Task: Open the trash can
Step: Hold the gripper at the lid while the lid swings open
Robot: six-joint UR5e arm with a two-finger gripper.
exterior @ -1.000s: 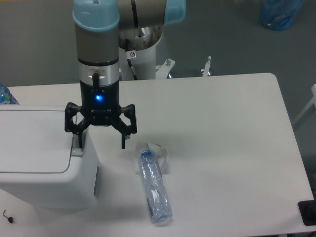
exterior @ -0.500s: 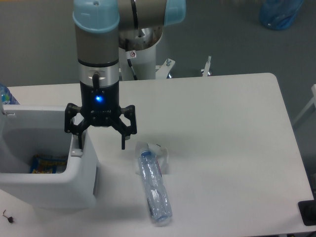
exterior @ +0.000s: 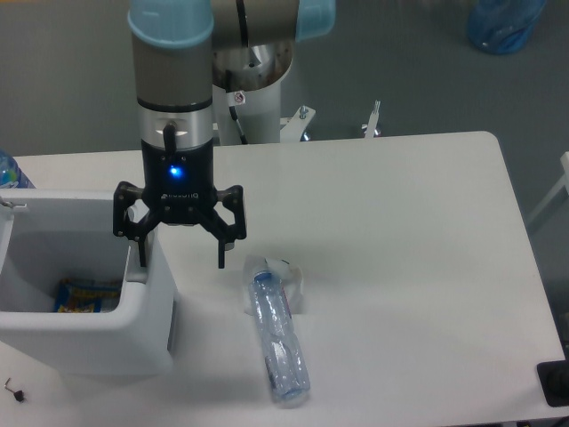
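The white boxy trash can (exterior: 133, 329) stands at the table's left front. Its lid is swung up out of sight and the inside is open, with a blue and yellow wrapper (exterior: 84, 295) at the bottom. My gripper (exterior: 181, 263) hangs open over the can's right rim. Its left fingertip (exterior: 141, 259) is at the grey button strip, and its right fingertip (exterior: 222, 261) is over the table beside the can. It holds nothing.
A clear plastic bottle (exterior: 277, 340) lies on the table right of the can, its cap end toward the gripper. The robot base (exterior: 253, 98) stands behind the table. A blue bottle cap (exterior: 11, 172) shows at the far left edge.
The lid was closed one second ago and is now up, showing the inside. The gripper has barely moved.
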